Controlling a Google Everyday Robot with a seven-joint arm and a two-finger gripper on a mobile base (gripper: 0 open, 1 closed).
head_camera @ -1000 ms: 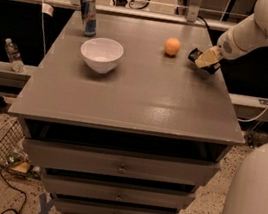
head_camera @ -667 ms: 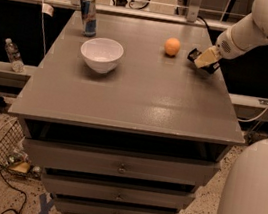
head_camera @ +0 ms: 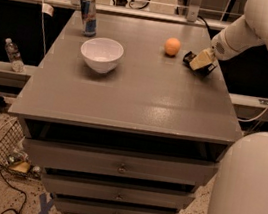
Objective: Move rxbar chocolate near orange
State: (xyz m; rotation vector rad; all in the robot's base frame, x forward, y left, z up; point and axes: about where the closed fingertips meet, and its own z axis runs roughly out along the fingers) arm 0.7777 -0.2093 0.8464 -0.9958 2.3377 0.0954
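Observation:
The orange (head_camera: pixel 172 46) sits on the grey table (head_camera: pixel 136 94) at the back, right of centre. My gripper (head_camera: pixel 198 62) is low over the tabletop just right of the orange, about one orange-width away, at the end of the white arm (head_camera: pixel 247 31) coming in from the right. A small dark shape (head_camera: pixel 188 58) shows at the gripper's left end, on the side toward the orange. I cannot tell whether it is the rxbar chocolate; no flat dark bar shows anywhere else on the table.
A white bowl (head_camera: pixel 101 54) stands at the back left, with a blue drink can (head_camera: pixel 88 16) behind it. The table's right edge is close to the gripper. A white robot body (head_camera: pixel 249 193) fills the lower right. Drawers are below the tabletop.
The gripper has shifted slightly left and down, a little closer to the orange. The orange, bowl and can have not moved.

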